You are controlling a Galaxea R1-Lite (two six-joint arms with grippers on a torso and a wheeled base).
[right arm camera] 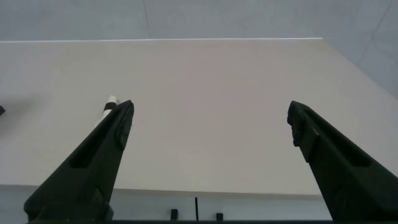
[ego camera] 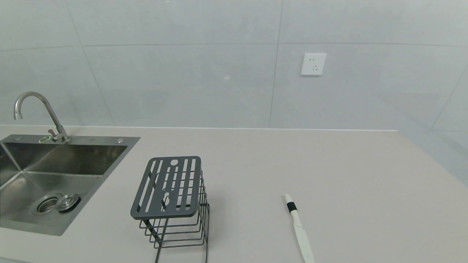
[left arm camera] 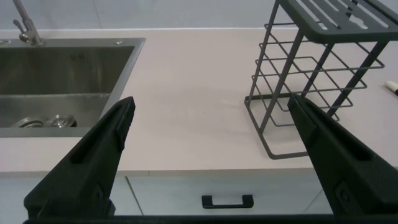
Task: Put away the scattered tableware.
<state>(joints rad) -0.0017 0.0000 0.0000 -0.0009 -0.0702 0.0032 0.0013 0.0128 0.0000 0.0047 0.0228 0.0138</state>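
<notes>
A white knife [ego camera: 299,228] with a black band on its handle lies flat on the beige counter [ego camera: 329,175], near the front edge and right of centre. A dark grey wire rack [ego camera: 170,204] with a slotted top stands to its left. In the left wrist view my left gripper [left arm camera: 211,112] hangs open and empty in front of the counter's edge, with the rack [left arm camera: 317,81] ahead on one side. My right gripper [right arm camera: 209,112] is open and empty too, held off the front edge; the knife's handle end [right arm camera: 111,101] peeks out beside one finger [right arm camera: 106,149].
A steel sink [ego camera: 55,171] with a curved faucet [ego camera: 36,109] is set into the counter's left end. A tiled wall with a white socket [ego camera: 313,64] closes the back. A drawer handle [left arm camera: 227,201] shows below the counter front. Bare counter stretches right of the knife.
</notes>
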